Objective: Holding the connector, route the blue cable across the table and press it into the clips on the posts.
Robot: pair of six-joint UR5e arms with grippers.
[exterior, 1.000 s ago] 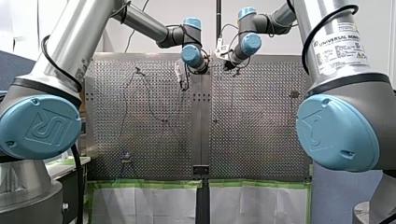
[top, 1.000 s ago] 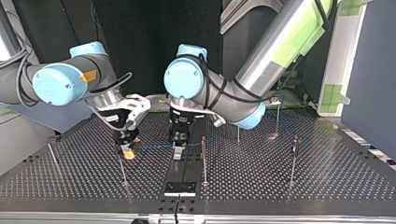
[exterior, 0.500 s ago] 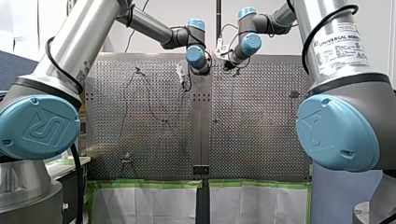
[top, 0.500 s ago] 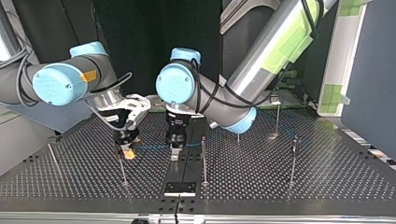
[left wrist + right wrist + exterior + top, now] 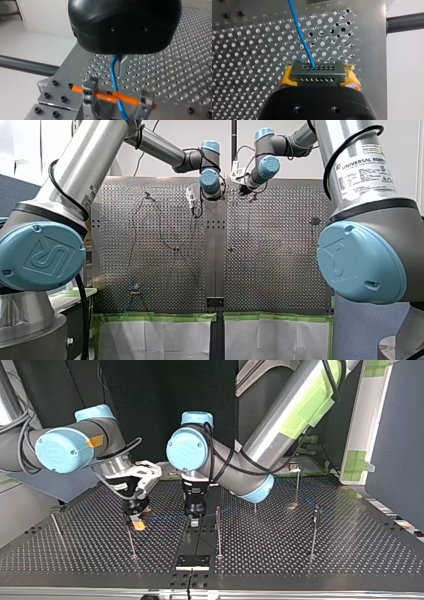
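In the right wrist view my right gripper (image 5: 318, 76) is shut on the grey connector (image 5: 317, 70), which sits between its yellow pads (image 5: 287, 78). The blue cable (image 5: 299, 32) leaves the connector and runs away over the perforated table. In the top view my right gripper (image 5: 136, 522) is low at the centre-left. My left gripper (image 5: 194, 520) is beside it over the centre plate, shut on the blue cable (image 5: 167, 517). In the left wrist view the cable (image 5: 114, 75) comes out from under the black gripper body, beside a metal finger (image 5: 122, 67).
Thin posts stand on the table (image 5: 310, 570) in the top view: one by my right gripper (image 5: 131, 542), one beside my left gripper (image 5: 218, 530), others further right (image 5: 314, 530). Ahead of my left gripper an orange rod (image 5: 105, 96) spans two metal brackets, with the cable crossing it.
My left gripper has shifted a little over the centre plate in the top view, come down on the cable and closed its fingers. My right gripper and the connector have stayed still.
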